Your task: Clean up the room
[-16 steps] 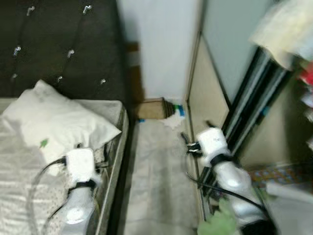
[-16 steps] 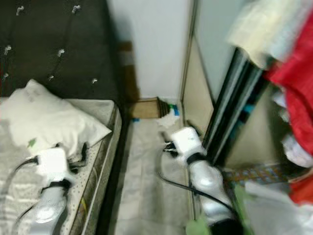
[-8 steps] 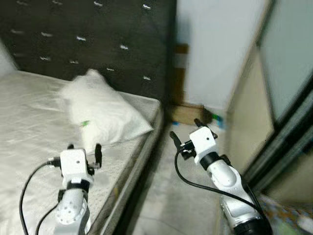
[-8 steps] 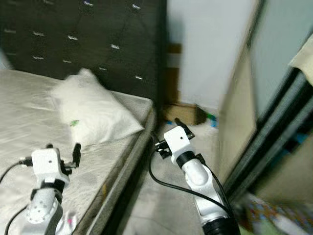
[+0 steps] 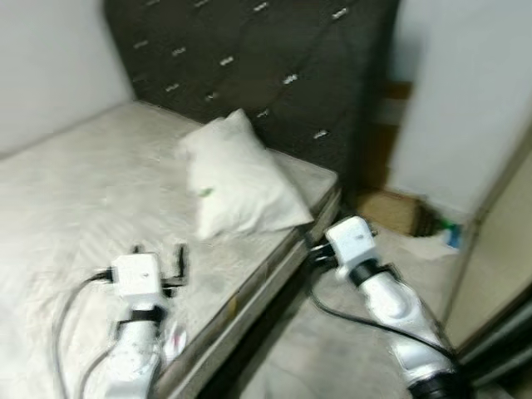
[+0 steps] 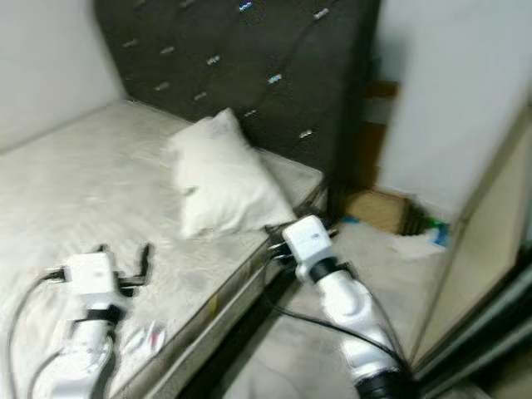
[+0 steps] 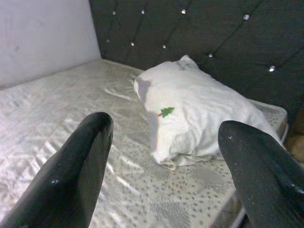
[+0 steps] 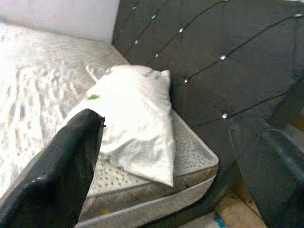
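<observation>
We face a bare mattress (image 5: 75, 191) carrying one white pillow (image 5: 241, 179) near the tufted headboard (image 5: 274, 58). Our left end effector (image 5: 158, 252) hovers over the mattress edge, fingers spread and empty; our right end effector (image 8: 166, 156) hangs beside the bed over the floor, also spread and empty. A small wrapper (image 5: 176, 341) lies on the mattress edge, and litter (image 5: 432, 241) sits on the floor by the wall. We judge the tidying barely begun: nothing is yet held.
</observation>
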Robot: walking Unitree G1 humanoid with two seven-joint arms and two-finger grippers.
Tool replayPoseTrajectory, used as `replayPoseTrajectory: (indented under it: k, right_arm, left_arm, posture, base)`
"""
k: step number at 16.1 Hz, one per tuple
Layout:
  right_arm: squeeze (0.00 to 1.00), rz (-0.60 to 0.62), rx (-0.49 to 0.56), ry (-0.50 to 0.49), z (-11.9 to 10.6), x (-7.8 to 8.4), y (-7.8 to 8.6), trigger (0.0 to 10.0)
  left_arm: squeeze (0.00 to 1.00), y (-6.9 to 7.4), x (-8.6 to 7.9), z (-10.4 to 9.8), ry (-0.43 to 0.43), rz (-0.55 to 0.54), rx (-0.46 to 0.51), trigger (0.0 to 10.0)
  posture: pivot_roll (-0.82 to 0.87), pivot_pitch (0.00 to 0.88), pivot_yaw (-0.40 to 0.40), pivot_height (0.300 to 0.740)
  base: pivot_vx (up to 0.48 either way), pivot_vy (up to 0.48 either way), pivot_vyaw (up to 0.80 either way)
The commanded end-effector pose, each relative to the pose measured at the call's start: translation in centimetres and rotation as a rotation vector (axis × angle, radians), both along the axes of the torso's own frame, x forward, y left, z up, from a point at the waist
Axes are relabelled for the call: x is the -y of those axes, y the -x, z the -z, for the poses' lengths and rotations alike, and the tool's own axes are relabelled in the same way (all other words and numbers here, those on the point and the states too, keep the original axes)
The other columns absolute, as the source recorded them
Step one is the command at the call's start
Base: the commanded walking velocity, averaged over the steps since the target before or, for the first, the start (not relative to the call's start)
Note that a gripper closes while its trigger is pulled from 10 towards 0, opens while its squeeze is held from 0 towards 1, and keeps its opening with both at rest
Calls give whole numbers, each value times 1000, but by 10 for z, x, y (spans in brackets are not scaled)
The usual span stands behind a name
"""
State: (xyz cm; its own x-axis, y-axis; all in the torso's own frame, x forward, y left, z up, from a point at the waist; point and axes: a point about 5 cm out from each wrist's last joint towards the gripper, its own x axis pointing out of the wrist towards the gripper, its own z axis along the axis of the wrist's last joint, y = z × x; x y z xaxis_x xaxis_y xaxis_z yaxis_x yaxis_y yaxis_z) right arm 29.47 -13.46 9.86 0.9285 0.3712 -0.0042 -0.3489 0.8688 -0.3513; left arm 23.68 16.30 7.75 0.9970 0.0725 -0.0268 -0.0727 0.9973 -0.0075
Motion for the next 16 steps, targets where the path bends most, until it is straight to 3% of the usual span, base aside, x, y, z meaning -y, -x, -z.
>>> replayPoseTrajectory:
  k: [1,16]
  right_arm:
    - [0,-21,14,-14,-5,-7,-2,10000]
    - [0,-33,14,-3,-4,-8,-2,10000]
  left_arm:
    - [0,0,-9,-1,-18,-22,-3,10000]
    - [0,-3,-8,-1,-10,-24,-3,10000]
  posture:
    - [-96,0,24,740]
    - [-107,0,28,740]
  base:
    - [0,0,800]
    - [0,0,800]
